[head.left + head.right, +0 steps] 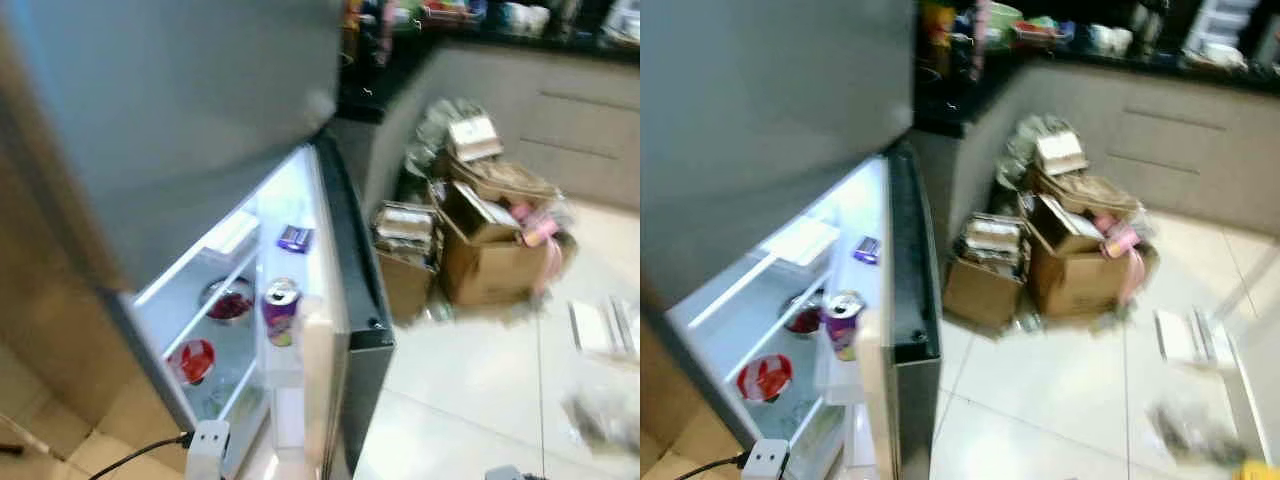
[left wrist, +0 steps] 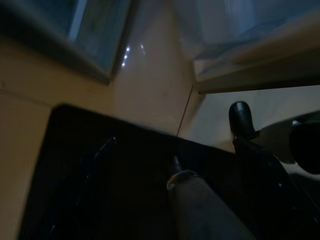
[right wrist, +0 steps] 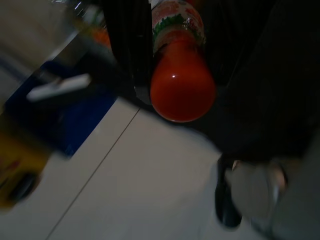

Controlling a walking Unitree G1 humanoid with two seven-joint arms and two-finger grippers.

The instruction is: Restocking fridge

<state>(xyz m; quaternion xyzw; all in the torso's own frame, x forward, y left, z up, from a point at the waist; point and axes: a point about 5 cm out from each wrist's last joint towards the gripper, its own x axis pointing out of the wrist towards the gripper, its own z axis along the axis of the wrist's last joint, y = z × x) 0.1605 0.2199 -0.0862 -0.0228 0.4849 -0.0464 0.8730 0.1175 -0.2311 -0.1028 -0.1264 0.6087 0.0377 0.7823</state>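
Kitchen floor (image 1: 480,370) is showing pale tile, with cardboard boxes (image 1: 480,250) piling against the dark bench (image 1: 1060,55); fridge (image 1: 330,330) is standing with its door open and lit, a purple can (image 1: 281,310) sitting in the door rack, red-topped bowls (image 1: 195,360) resting on the inner shelves; you are looking at a blurred, moving view. Right wrist view is showing a red sauce bottle (image 3: 182,85) sitting between the right gripper (image 3: 165,50) black fingers (image 3: 125,45), held near the label below the neck, well apart from the fridge; fingers look closed on it. Judging it: smooth, rigid, rounded, moderately heavy with liquid, probably slippery; you should be keeping hold around the narrower labelled waist, upright, not squeezing the bulging base. Left gripper (image 2: 240,150) is hanging low over the floor; cannot tell whether it is open or closed.
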